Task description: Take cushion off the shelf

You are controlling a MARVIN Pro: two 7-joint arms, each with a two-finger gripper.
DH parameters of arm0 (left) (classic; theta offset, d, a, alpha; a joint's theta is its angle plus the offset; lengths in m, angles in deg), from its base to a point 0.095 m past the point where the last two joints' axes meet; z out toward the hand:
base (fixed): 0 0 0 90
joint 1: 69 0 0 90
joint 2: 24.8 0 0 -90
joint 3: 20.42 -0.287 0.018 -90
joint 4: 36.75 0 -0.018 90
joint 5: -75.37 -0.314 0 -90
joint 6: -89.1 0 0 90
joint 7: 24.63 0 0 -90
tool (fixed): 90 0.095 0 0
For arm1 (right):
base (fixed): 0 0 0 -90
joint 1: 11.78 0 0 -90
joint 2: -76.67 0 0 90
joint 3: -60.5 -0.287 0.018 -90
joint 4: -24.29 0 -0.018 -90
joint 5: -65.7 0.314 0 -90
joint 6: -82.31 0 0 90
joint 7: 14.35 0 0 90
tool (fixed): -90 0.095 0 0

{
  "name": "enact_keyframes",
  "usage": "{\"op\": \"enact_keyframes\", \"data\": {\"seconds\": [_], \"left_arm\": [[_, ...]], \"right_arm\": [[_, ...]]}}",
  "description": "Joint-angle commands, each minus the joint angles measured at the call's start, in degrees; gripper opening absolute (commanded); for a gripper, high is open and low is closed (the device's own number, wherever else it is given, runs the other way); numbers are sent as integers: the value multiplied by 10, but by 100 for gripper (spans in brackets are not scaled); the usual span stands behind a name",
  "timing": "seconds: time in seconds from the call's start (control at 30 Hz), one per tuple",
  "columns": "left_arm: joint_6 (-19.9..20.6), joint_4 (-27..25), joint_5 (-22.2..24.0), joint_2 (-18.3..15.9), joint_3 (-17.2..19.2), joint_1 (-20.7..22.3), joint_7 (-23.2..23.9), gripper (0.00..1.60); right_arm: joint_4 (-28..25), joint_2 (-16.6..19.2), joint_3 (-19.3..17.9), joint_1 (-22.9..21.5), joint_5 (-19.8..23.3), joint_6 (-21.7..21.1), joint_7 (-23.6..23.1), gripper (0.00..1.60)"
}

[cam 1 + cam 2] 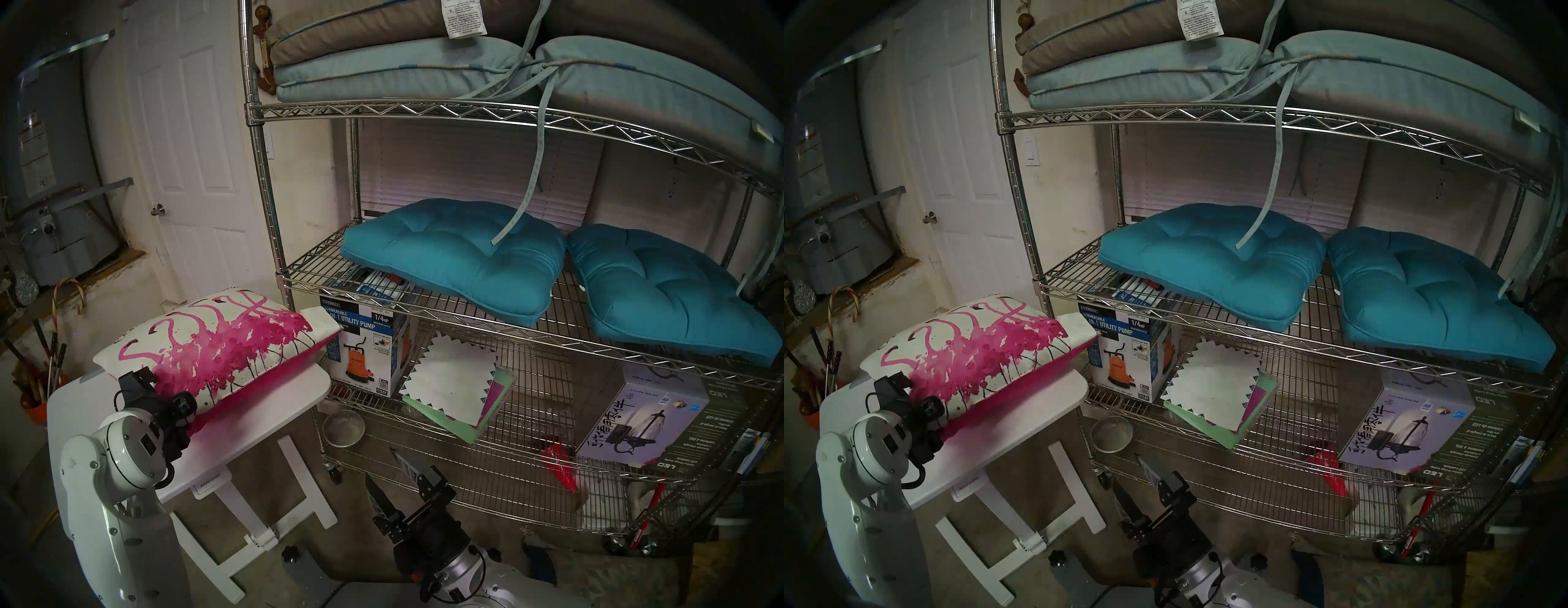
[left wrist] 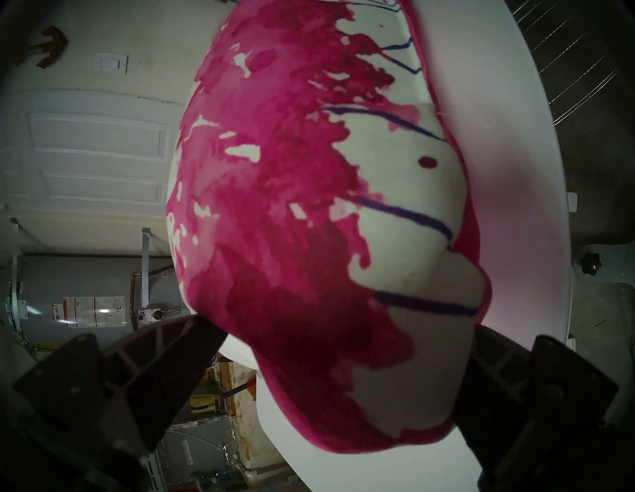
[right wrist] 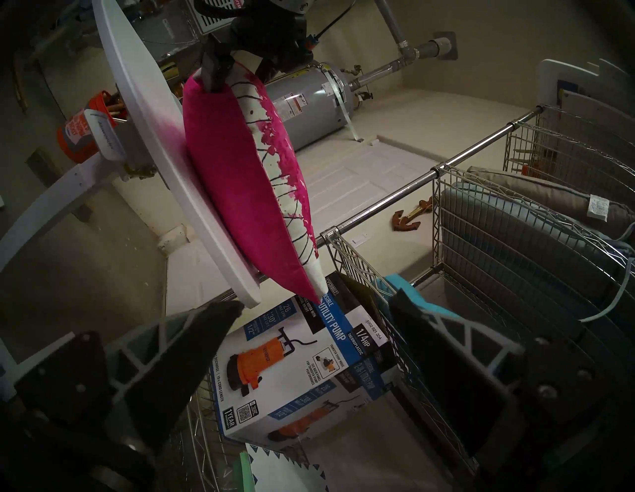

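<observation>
cushion (image 1: 203, 348) off shelf (image 1: 488, 114), on white table (image 1: 263, 407) | soft, light, squashy | left gripper (image 2: 343, 360) fingers spread astride near corner, not pinching | right gripper (image 1: 401, 475) spread, empty

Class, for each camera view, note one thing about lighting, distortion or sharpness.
Head views: fisheye bends the shelf, corners dark. Left wrist: cushion fills the frame, slightly soft. Right wrist: dim foreground, fingers shadowed, utility pump box print readable.
</observation>
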Motion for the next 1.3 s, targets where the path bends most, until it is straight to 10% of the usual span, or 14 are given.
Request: {"op": "enact_keyframes", "data": {"seconds": [0.0, 1.27], "left_arm": [[-2, -10, 6, -3, -4, 7, -6, 160], [30, -77, -34, 11, -132, -67, 64, 160]], "right_arm": [[-10, 0, 5, -6, 3, -2, 3, 160], [-9, 6, 17, -14, 12, -10, 7, 160]]}}
